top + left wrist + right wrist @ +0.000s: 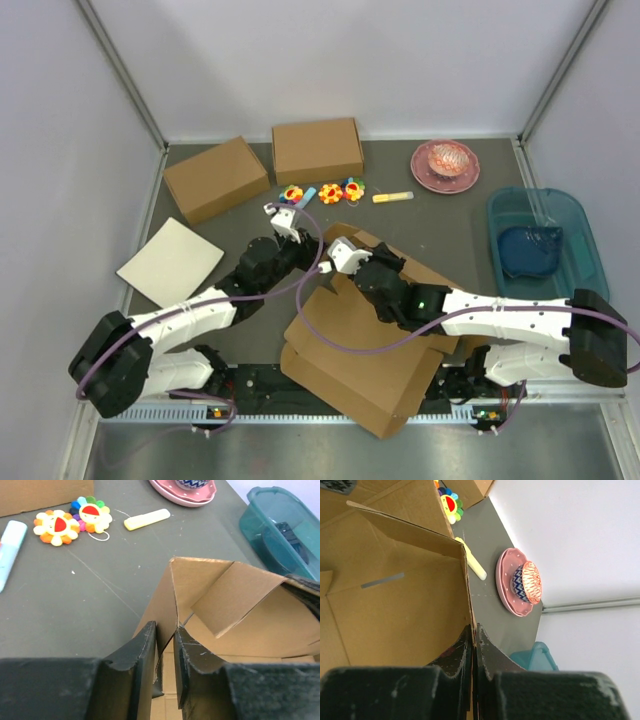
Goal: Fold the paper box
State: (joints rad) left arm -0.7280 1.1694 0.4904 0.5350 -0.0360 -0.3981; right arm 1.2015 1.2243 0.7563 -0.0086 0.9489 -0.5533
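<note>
The paper box (pixel 365 360) lies half-formed in the middle of the table as a brown cardboard sheet, flat at the near side, with walls raised at its far end. My left gripper (pixel 303 235) reaches that raised corner from the left. In the left wrist view its fingers (pixel 145 645) stand close together on either side of an upright wall edge of the box (pixel 240 605). My right gripper (pixel 340 255) comes in from the right. In the right wrist view it (pixel 474 632) is pinched shut on the edge of another raised wall (pixel 395 605).
Two formed brown boxes (pixel 215 178) (pixel 317 150) stand at the back left. An off-white board (pixel 170 262) lies at the left. Flower toys (pixel 325 190), a yellow stick (pixel 392 197), a pink plate with a bowl (pixel 445 165) and a teal tub (pixel 543 240) are behind and to the right.
</note>
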